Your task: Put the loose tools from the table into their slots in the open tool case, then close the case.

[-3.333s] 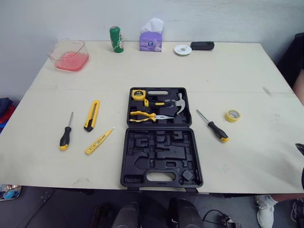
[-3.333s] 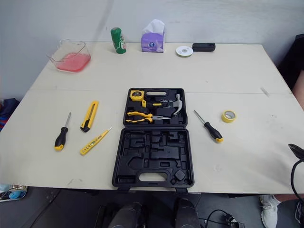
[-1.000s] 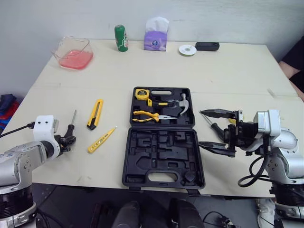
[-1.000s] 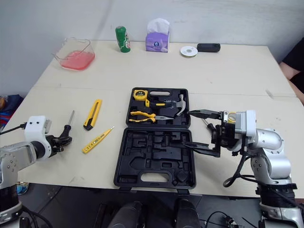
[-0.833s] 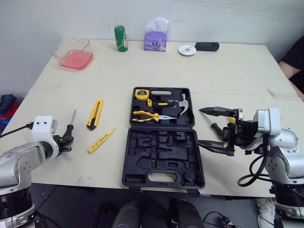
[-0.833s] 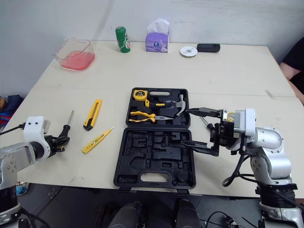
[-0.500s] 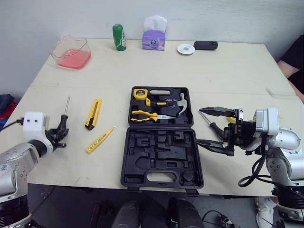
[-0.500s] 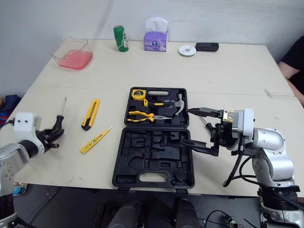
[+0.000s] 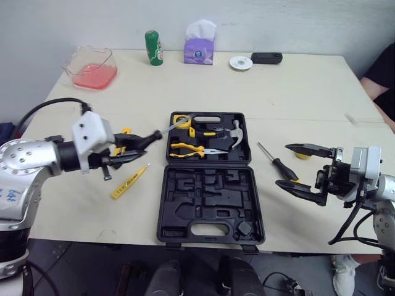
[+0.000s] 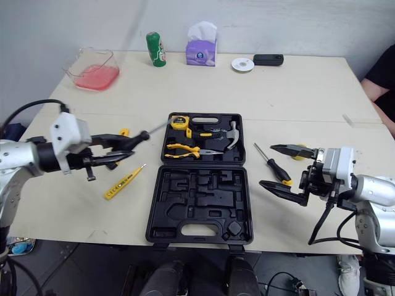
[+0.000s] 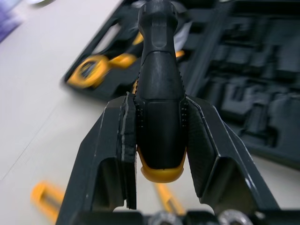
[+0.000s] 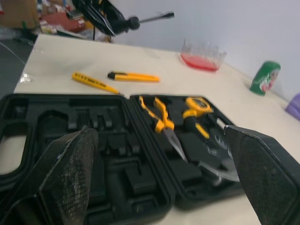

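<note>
Count them: two screwdrivers, one utility knife, one yellow tester pen, one yellow tape roll. The first screwdriver is up off the table, clamped by its black handle in the left gripper. It lies nearly level, blade aimed at the far-left corner of the open tool case. The left arm reaches in across the table. The second screwdriver lies right of the case, tip away from the robot. The right gripper hovers by it, fingers spread wide, empty.
</note>
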Tool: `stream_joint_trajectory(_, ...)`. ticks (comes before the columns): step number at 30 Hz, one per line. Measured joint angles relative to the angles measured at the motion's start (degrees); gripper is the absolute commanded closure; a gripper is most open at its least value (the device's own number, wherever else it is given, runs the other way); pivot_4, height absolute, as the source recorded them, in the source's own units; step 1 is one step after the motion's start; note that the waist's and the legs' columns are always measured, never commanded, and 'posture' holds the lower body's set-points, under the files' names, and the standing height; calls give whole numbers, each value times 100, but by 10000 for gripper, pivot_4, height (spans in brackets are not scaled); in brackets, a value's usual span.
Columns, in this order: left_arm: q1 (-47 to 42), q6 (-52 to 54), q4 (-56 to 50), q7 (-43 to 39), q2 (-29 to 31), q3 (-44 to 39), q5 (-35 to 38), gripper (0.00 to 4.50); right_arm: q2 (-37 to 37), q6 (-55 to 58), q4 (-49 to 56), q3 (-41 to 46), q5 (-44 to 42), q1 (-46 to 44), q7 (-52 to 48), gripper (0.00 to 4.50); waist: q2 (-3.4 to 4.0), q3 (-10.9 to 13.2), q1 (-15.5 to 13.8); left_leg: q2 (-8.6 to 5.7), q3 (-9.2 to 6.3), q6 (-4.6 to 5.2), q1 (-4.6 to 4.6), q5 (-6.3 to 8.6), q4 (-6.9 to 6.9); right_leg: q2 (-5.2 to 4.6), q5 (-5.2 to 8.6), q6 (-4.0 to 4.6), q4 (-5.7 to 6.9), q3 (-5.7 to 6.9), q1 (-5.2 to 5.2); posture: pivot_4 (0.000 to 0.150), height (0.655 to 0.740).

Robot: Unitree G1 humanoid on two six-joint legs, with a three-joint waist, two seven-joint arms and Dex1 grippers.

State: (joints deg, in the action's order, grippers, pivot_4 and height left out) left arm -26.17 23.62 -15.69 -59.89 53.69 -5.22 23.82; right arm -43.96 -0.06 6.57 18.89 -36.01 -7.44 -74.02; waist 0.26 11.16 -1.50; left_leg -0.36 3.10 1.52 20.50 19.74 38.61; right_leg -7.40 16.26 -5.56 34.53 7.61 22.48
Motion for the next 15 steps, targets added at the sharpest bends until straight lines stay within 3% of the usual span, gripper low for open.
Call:
stream_joint_trajectory(7, -1249, 494, 173, -595, -234, 1610, -500, 34901, -12, -7, 19, 183, 20, 385, 7, 0, -2, 2, 9, 2, 16, 5, -3, 1, 16, 14, -1, -1, 18, 2, 4, 1500, 7400)
stream_joint_trajectory(15, -2265, 1801, 399, -469, -696, 2888, -1324, 34901, 4, -114, 226, 219, 20, 716, 52, 0, -8, 6, -6, 3, 7, 15, 11, 7, 43, 14, -2, -4, 22, -7, 5, 1500, 7400)
